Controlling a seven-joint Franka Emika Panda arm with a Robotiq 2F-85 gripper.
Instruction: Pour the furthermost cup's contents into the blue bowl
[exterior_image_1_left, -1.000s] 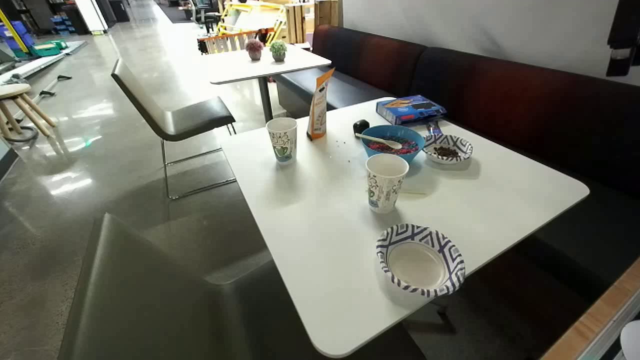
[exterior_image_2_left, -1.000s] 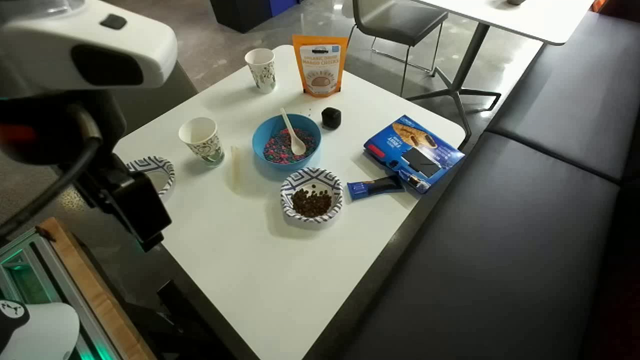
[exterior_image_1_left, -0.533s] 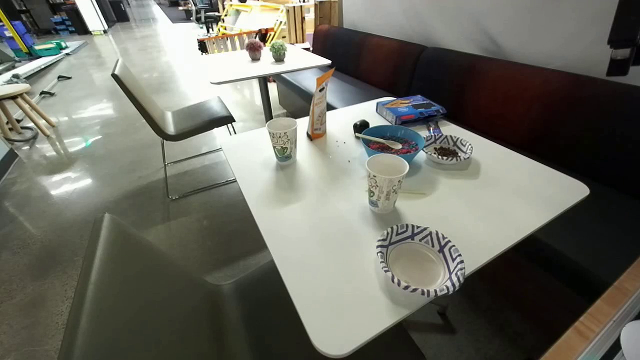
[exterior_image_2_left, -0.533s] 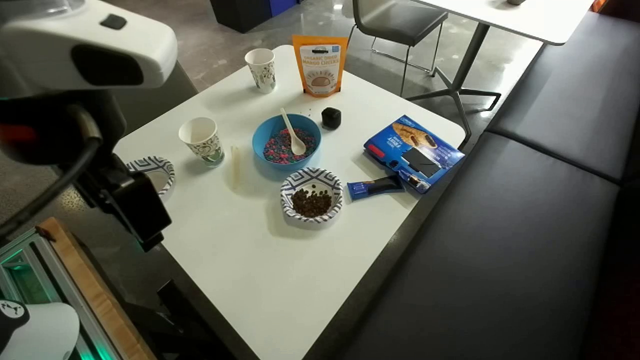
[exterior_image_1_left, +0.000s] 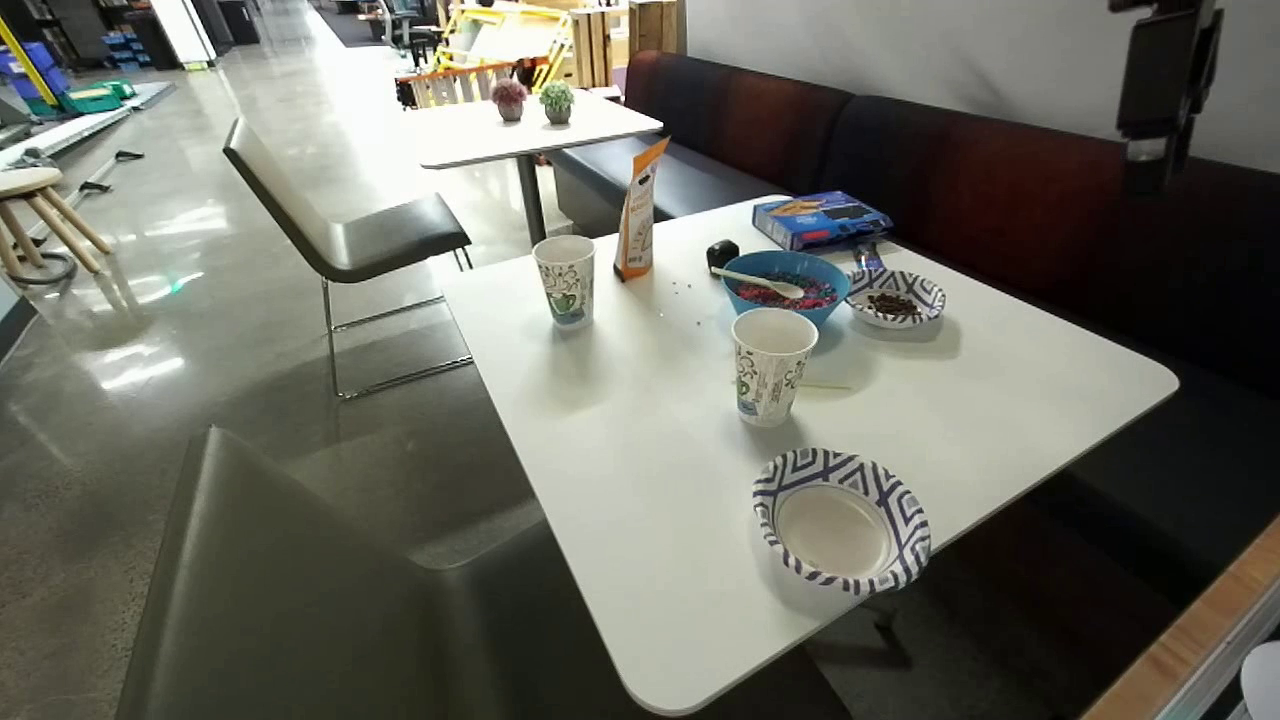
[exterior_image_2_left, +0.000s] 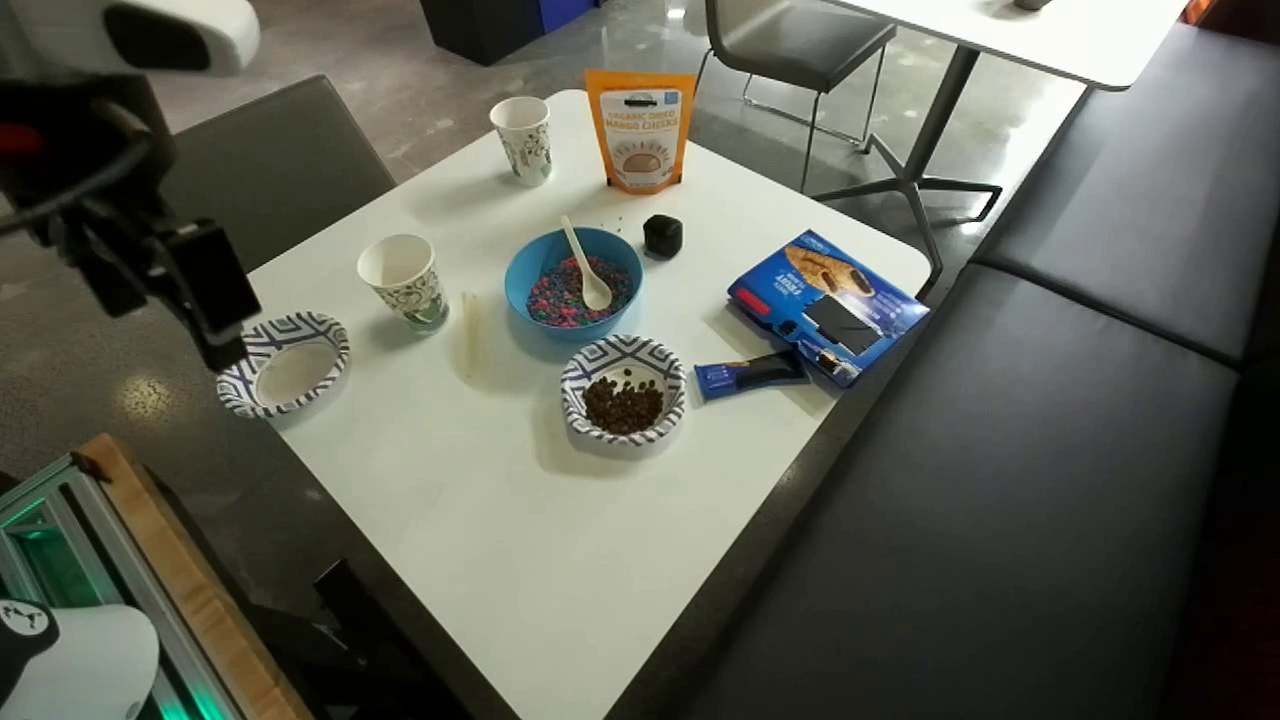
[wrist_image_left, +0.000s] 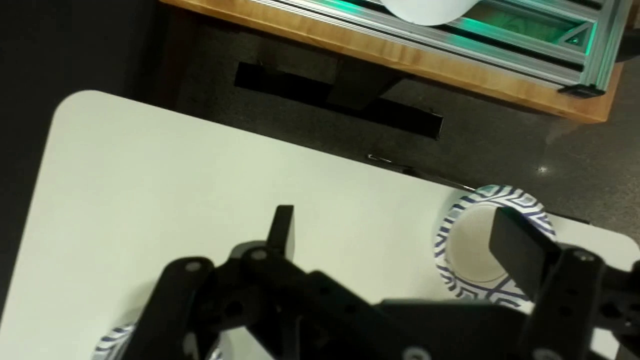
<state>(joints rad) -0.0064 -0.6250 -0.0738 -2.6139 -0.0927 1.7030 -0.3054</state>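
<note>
The furthermost cup (exterior_image_1_left: 566, 285) is a white paper cup with greenish print, upright at the table's far edge beside the orange pouch. It also shows in an exterior view (exterior_image_2_left: 524, 142); its contents are not visible. The blue bowl (exterior_image_1_left: 752, 292) stands mid-table with pink and blue bits and a white spoon inside; it also shows in an exterior view (exterior_image_2_left: 520, 285). My gripper (wrist_image_left: 392, 212) is open and empty, above the robot-side part of the table. It shows in both exterior views (exterior_image_1_left: 1150, 150) (exterior_image_2_left: 222, 345), well away from cup and bowl. Cup and blue bowl are out of the wrist view.
A nearer printed cup (exterior_image_2_left: 405, 290) stands beside the blue bowl. An empty patterned bowl (exterior_image_2_left: 285, 365) sits at the table edge near my gripper. A patterned bowl with brown bits (exterior_image_2_left: 625, 400), a blue box (exterior_image_2_left: 830, 305), a dark lump (exterior_image_2_left: 662, 236) and an orange pouch (exterior_image_2_left: 643, 140) are around.
My arm and gripper have moved up and left in an exterior view, uncovering the empty patterned bowl. The gripper has come further into view elsewhere. The objects on the table have not moved.
</note>
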